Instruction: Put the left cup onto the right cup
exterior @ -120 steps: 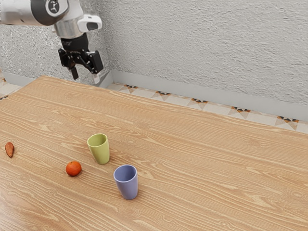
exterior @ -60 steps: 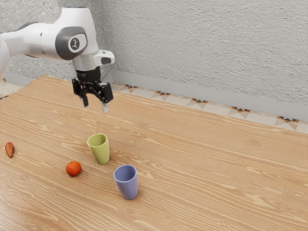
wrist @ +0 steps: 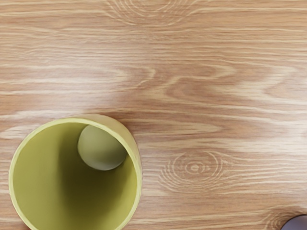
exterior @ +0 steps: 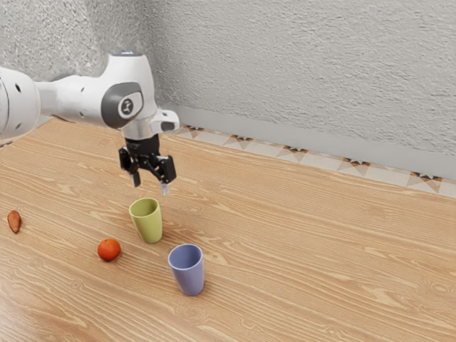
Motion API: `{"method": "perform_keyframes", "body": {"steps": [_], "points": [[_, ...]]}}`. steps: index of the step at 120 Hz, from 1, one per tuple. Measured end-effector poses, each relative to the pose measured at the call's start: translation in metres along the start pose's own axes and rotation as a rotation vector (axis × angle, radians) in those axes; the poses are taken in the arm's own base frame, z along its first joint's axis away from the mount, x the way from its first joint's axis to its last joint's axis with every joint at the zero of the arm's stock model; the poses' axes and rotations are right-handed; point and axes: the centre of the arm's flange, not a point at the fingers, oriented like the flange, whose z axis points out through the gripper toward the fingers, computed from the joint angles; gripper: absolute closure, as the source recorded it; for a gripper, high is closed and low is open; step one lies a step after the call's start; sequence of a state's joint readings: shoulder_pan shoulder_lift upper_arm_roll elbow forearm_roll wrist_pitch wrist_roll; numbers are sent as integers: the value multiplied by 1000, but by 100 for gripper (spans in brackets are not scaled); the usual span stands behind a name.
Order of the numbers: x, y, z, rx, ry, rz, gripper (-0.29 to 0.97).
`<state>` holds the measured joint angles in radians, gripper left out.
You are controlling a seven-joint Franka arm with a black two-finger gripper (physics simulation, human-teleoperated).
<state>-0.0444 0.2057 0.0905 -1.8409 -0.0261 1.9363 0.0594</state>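
While the tool (exterior: 150, 187) gapes empty, one green cup (exterior: 147, 222) neighbours one purple cup (exterior: 187, 271).

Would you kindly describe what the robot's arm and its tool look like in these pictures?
The arm is built of smooth, rounded white segments, with a dark grey round joint cap that carries a small white mark. A small white block juts out at the wrist. Below it the tool is black and boxy, with two short fingers; one fingertip looks pale.
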Motion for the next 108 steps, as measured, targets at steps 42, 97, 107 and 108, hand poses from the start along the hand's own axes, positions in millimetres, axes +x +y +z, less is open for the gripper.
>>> {"method": "perform_keyframes", "body": {"steps": [42, 97, 107, 108], "points": [[16, 4, 41, 18, -13, 14, 2], [15, 6, 78, 23, -11, 19, 2], [17, 4, 87, 24, -15, 16, 3], [17, 4, 88, 25, -15, 15, 3]]}}
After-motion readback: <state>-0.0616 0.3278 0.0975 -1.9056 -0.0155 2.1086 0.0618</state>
